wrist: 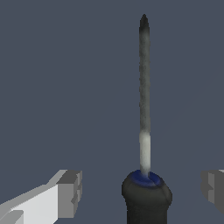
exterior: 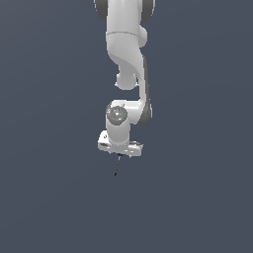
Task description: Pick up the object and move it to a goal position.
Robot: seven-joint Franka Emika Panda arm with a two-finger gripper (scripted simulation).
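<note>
gripper point(wrist: 142, 192): we see fingers point(wrist: 70, 192) spread wide, clear of the handle | screwdriver point(wrist: 145, 131): between the fingers, long axis along them, shaft tip pointing away from gripper | handle base cut off; exterior view shows only a thin sliver below gripper

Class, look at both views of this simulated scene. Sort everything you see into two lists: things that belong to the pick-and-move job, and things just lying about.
Belongs to the job:
- screwdriver, black handle with blue ring, between the fingers with gaps on both sides
- hand, its fingers open
- robot arm

Just lying about:
- nothing else visible, only the plain grey-blue ground
</note>
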